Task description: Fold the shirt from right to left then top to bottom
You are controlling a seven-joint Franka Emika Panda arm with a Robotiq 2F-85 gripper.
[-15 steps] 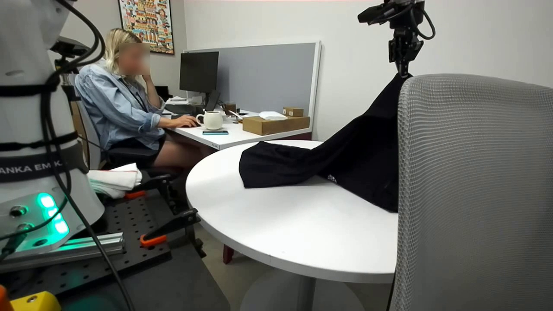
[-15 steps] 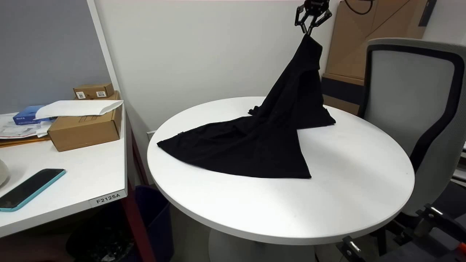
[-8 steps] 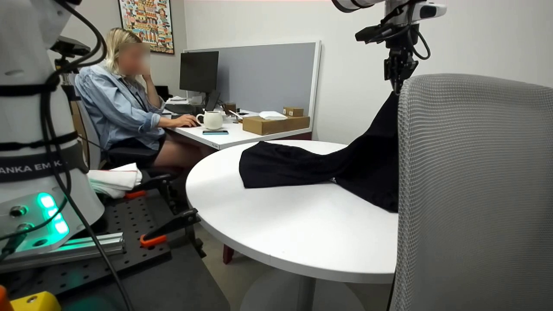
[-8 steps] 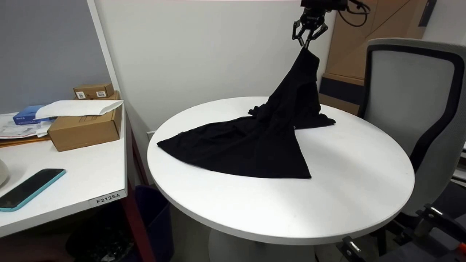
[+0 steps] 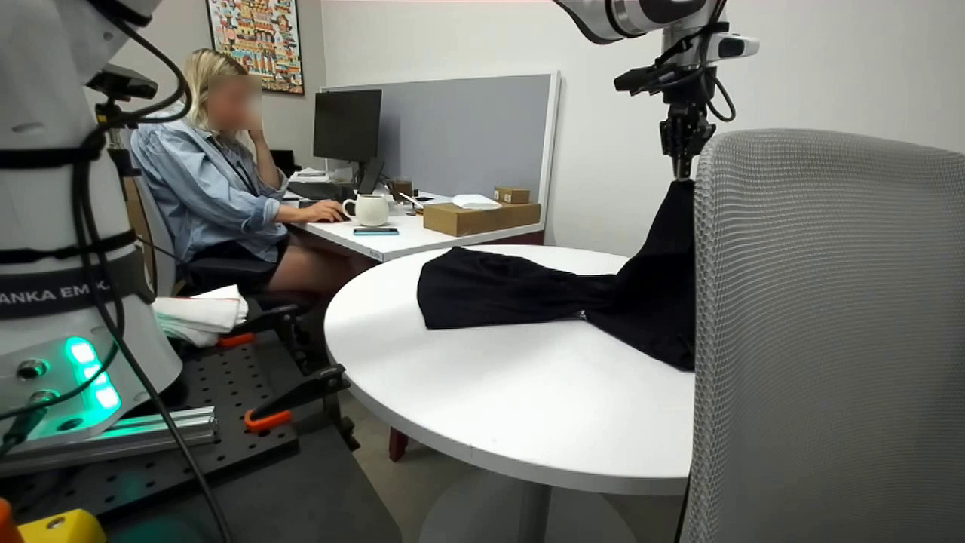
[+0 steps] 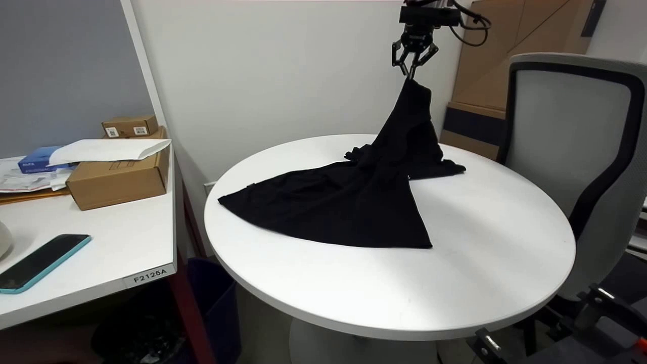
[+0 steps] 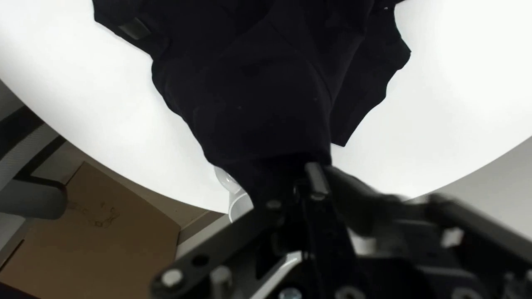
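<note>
The black shirt [image 5: 513, 290] [image 6: 343, 207] lies partly spread on the round white table [image 5: 490, 407] [image 6: 485, 283]. One part of it rises in a steep peak, and a small white mark shows at its lower edge in an exterior view. At the top of that peak my gripper [image 5: 681, 175] [image 6: 409, 76] has its fingertips together, pinching the cloth well above the tabletop. In the wrist view the cloth [image 7: 257, 99] hangs away from the gripper [image 7: 305, 180] and widens toward the table. The chair back hides part of the shirt in an exterior view.
A grey mesh chair [image 5: 822, 317] [image 6: 576, 136] stands close against the table. Beside the table is a desk [image 6: 126, 227] with cardboard boxes [image 6: 121, 177] and a phone [image 6: 43, 263]. A person [image 5: 211, 173] sits at that desk. Clamps [image 5: 294, 400] grip the robot's mount.
My gripper has come down and shifted somewhat to the left in both exterior views. The raised part of the shirt has sunk with it, while the flat part has stayed put.
</note>
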